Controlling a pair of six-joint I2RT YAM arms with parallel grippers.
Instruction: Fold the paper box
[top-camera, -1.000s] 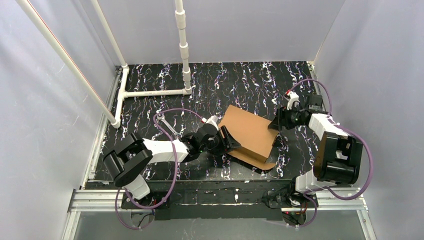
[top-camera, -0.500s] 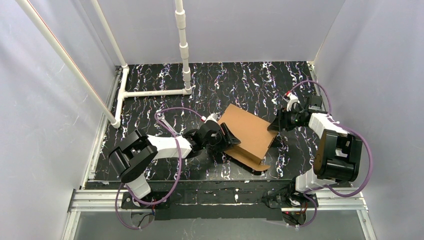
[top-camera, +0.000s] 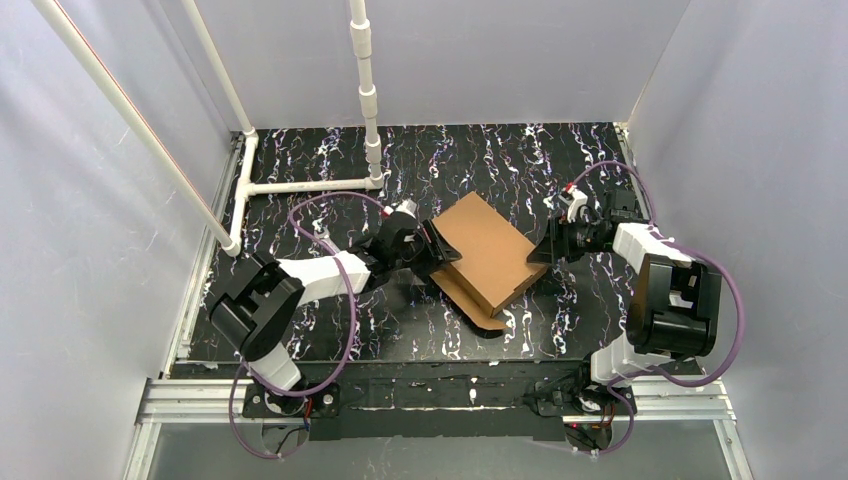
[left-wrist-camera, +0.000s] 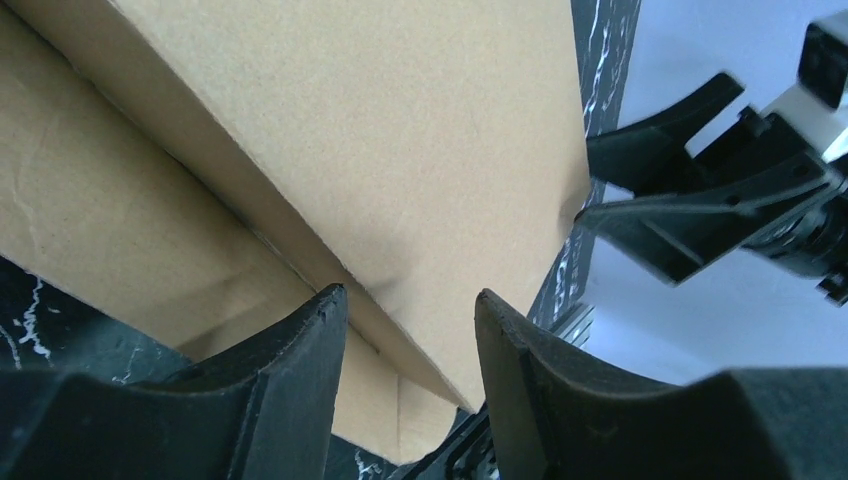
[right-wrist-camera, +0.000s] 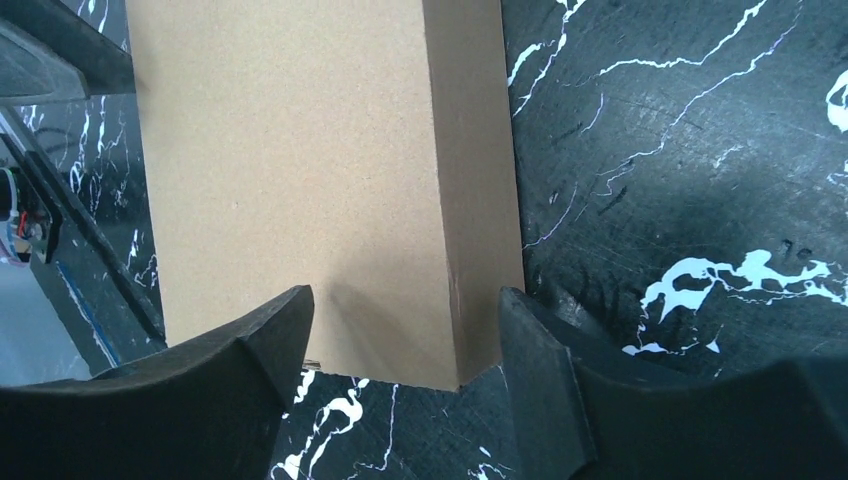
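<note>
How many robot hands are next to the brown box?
2. The left hand is at the left side of the paper box, and the right hand is at its right side. No others seem hidden.

left end effector (top-camera: 438, 254): jaws apart, arm extended | right end effector (top-camera: 540, 254): jaws wide, elbow folded

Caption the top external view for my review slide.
On a black marbled table, the left tool and right tool flank the paper box from opposite sides.
</note>
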